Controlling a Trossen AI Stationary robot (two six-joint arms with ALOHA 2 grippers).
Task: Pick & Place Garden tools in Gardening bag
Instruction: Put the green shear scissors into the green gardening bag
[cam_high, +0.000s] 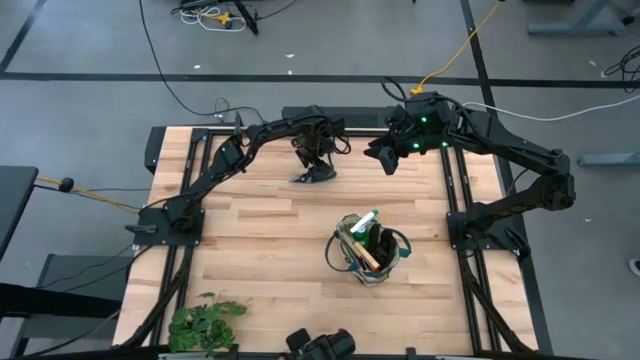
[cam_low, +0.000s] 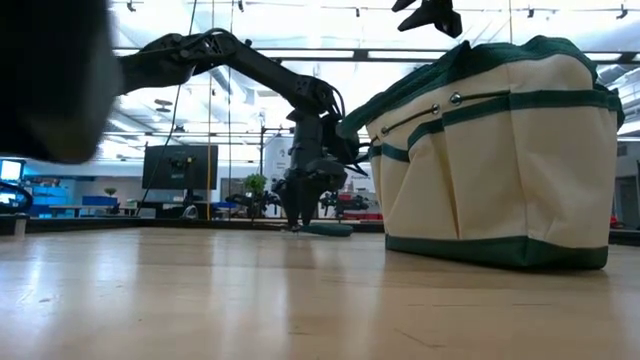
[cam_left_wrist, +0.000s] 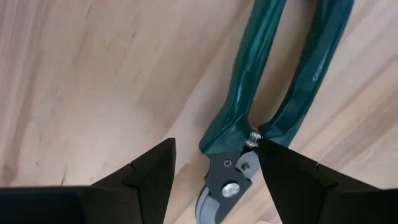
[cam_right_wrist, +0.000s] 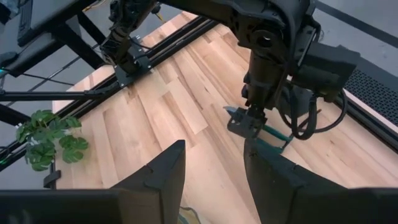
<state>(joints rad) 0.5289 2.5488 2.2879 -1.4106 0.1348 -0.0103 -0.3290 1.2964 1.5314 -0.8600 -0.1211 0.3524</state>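
Green-handled 1 pruning shears (cam_left_wrist: 249, 130) between open left gripper (cam_left_wrist: 214, 171) fingers; 1 bag (cam_high: 372, 250).

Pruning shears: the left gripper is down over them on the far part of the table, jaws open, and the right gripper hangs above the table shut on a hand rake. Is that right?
Not quite. The right gripper holds nothing: the right wrist view shows its jaws open and empty. The rest stands: the left gripper is down over the pruning shears, jaws open.

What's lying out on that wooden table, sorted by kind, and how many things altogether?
Robot arms: 2, left hand low over the shears, right hand raised.
Gardening bag: 1, with tools sticking out, too packed to count.
Pruning shears: 1, flat on the table.
Leafy plant bunch: 1, at the table's edge.
Total: 5
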